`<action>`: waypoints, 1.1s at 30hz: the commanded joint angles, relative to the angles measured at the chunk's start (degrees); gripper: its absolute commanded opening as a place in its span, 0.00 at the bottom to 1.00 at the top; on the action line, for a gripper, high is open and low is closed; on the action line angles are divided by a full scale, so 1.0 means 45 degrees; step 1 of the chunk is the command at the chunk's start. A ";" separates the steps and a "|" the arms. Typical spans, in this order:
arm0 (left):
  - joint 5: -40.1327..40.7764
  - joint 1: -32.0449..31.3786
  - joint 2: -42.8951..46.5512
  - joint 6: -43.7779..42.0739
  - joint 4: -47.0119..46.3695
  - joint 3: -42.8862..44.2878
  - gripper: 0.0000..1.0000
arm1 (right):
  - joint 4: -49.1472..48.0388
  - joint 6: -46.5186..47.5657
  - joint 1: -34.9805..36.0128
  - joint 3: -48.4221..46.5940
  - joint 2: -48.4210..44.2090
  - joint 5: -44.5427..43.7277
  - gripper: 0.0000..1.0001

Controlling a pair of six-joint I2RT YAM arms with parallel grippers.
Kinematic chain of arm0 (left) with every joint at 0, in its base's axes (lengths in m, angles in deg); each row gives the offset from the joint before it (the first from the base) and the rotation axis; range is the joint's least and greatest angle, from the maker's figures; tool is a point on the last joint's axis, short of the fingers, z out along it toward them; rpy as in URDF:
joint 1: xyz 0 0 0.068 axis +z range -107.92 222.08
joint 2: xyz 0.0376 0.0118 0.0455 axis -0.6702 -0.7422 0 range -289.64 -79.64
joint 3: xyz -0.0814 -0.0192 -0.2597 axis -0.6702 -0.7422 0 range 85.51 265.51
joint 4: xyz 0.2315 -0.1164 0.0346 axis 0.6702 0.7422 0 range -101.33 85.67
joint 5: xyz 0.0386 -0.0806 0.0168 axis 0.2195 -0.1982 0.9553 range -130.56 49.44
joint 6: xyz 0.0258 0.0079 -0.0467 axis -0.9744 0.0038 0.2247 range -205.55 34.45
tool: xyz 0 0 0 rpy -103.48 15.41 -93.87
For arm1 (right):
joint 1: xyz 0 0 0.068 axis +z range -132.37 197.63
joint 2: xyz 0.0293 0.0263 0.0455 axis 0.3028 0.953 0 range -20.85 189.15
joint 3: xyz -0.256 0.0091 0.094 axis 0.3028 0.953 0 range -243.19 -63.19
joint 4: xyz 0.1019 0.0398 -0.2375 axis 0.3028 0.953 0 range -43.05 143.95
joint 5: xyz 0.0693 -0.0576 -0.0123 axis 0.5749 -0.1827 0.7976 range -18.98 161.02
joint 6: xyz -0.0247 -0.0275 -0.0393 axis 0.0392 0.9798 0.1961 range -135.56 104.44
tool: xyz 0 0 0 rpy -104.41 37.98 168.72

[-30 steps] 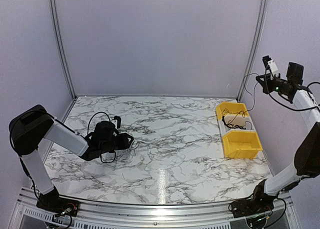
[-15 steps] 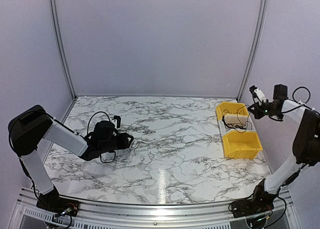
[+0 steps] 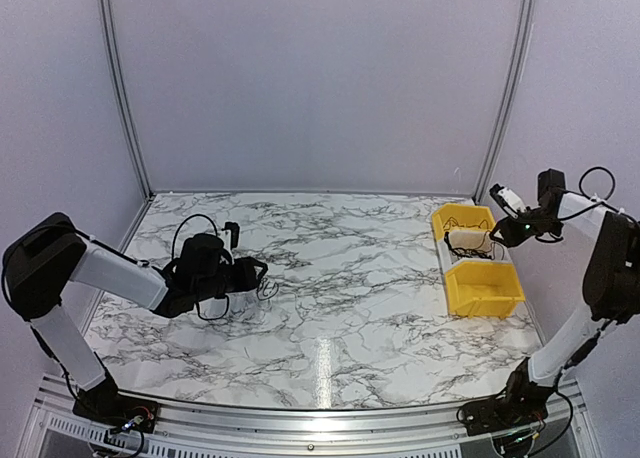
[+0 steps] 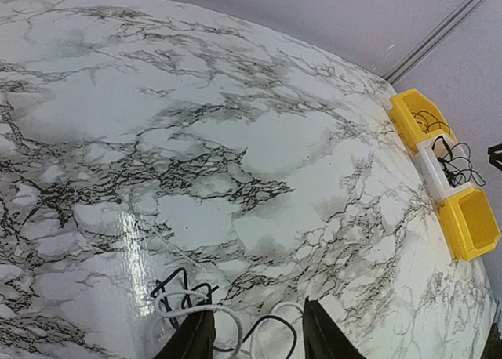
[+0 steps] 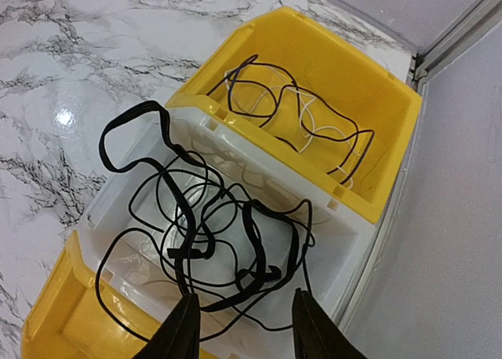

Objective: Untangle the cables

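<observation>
The right tool point(image 5: 245, 331) has dropped over the white bin point(image 5: 349, 245) at 3 o'clock, open and apparently empty. The left tool point(image 4: 252, 337), likewise open, hovers over cables point(image 4: 182, 295); tangles remain.

The left arm point(image 3: 110, 270) and the right arm point(image 3: 565, 353) are built alike, with pale grey-white tube links joined by bulky matte black housings. Thin black cables loop loosely around each wrist. A small green light glows by the right wrist, beside a white camera block point(image 3: 508, 196). The left gripper point(image 4: 256, 310) and the right gripper point(image 5: 245, 295) have black, tapered fingers.
</observation>
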 commanded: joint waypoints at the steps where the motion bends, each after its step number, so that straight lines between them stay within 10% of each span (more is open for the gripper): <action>1: 0.0038 -0.0016 0.0874 -0.0378 0.0517 0.0028 0.41 | 0.0662 -0.0410 0.0329 -0.0730 -0.1603 -0.0795 0.41; 14: 0.0886 0.0013 0.2850 -0.0723 0.3270 -0.0359 0.45 | -0.0096 -0.1187 0.7533 -0.0210 -0.2540 -0.0007 0.37; 24: -0.0294 0.0563 0.3756 -0.0351 0.4607 -0.1119 0.47 | -0.0717 -0.1685 1.2625 -0.2799 0.2557 -0.0399 0.44; 33: -0.1468 0.0734 0.3531 -0.0691 0.4797 -0.1501 0.52 | -0.1125 -0.2342 1.3962 -0.6247 0.6747 -0.0277 0.45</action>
